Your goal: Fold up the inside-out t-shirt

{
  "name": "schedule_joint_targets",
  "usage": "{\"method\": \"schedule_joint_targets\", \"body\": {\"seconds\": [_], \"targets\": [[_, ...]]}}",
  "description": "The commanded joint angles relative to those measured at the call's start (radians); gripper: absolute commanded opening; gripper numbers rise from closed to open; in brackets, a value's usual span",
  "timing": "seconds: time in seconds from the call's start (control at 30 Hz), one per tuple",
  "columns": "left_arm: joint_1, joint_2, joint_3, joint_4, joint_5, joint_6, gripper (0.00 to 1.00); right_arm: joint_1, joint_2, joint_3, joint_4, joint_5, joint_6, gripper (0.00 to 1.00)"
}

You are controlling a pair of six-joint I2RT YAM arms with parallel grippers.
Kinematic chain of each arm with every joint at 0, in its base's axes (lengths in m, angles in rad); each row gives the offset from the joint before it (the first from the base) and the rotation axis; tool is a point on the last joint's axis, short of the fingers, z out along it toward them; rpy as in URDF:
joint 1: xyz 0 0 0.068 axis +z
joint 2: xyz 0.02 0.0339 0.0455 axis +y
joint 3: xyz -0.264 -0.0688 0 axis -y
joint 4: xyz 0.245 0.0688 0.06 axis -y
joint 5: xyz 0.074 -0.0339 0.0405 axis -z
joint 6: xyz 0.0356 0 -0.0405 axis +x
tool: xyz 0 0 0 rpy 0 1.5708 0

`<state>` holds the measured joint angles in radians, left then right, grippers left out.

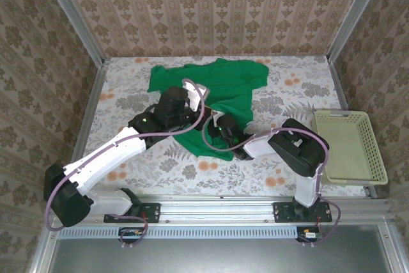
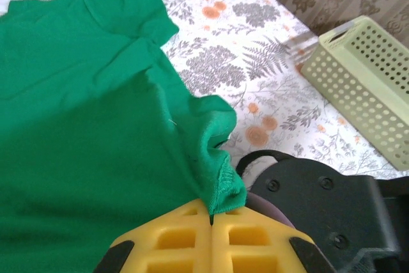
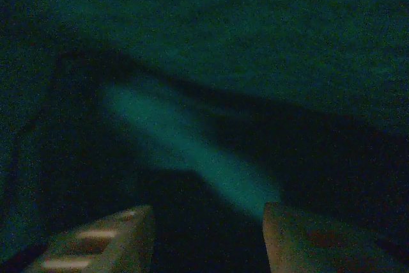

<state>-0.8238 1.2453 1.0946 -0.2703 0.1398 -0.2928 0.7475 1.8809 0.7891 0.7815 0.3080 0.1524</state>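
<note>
**Green t-shirt on floral table, both arms at its middle**

**Top view.** We list one t-shirt (image 1: pixel 223 84), plain bright green and without print. It lies crumpled across the far middle of the table (image 1: pixel 287 87). One short sleeve spreads to the far left, and the body runs on under the arms toward the near side. The cloth is creased and partly doubled over itself. The left arm (image 1: pixel 115 151) reaches in from the near left and its wrist sits over the shirt's middle. The right arm (image 1: pixel 300 151) bends in from the near right and its wrist lies at the shirt's right edge. A pale basket (image 1: pixel 348 114) stands at the table's right edge, well apart from the shirt.

**Left wrist view.** The left gripper (image 2: pixel 211 234) has its yellow fingers (image 2: pixel 172 241) pressed together, clamped on a bunched corner of hem. We see a line of stitching along that hem. From the pinch the shirt fans out left and away in soft wrinkles. Bare table and the basket lie beyond it to the right.

**Right wrist view.** This view is dark, with green cloth draped close over the lens. A paler fold runs down toward the right gripper (image 3: pixel 208 244). Its fingers (image 3: pixel 108 247) stand apart, and we see no cloth pressed between the tips.
</note>
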Motion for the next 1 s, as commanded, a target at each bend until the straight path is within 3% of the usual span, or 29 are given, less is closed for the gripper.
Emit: {"method": "schedule_joint_targets", "body": {"seconds": [0.0, 0.27, 0.57, 0.63, 0.7, 0.8, 0.97], "targets": [[-0.009, -0.057, 0.071, -0.018, 0.066, 0.030, 0.00, -0.050, 0.029, 0.028, -0.018, 0.030, 0.034, 0.50], [-0.029, -0.006, 0.244, -0.066, 0.104, 0.009, 0.00, -0.061, 0.032, 0.131, -0.174, 0.027, 0.072, 0.52], [-0.143, 0.069, 0.440, -0.078, 0.077, 0.045, 0.00, -0.084, 0.113, 0.385, -0.556, 0.095, 0.205, 0.59], [-0.162, 0.077, 0.462, -0.073, 0.060, 0.047, 0.00, -0.104, 0.143, 0.452, -0.673, 0.085, 0.246, 0.68], [-0.176, 0.084, 0.482, -0.073, 0.041, 0.046, 0.00, -0.117, 0.178, 0.535, -0.804, 0.088, 0.275, 0.88], [-0.186, 0.088, 0.497, -0.063, 0.013, 0.043, 0.00, -0.125, 0.242, 0.648, -0.984, 0.116, 0.294, 0.96], [-0.189, 0.083, 0.522, -0.047, -0.007, 0.030, 0.00, -0.140, 0.371, 0.847, -1.265, 0.161, 0.334, 0.98]]}}
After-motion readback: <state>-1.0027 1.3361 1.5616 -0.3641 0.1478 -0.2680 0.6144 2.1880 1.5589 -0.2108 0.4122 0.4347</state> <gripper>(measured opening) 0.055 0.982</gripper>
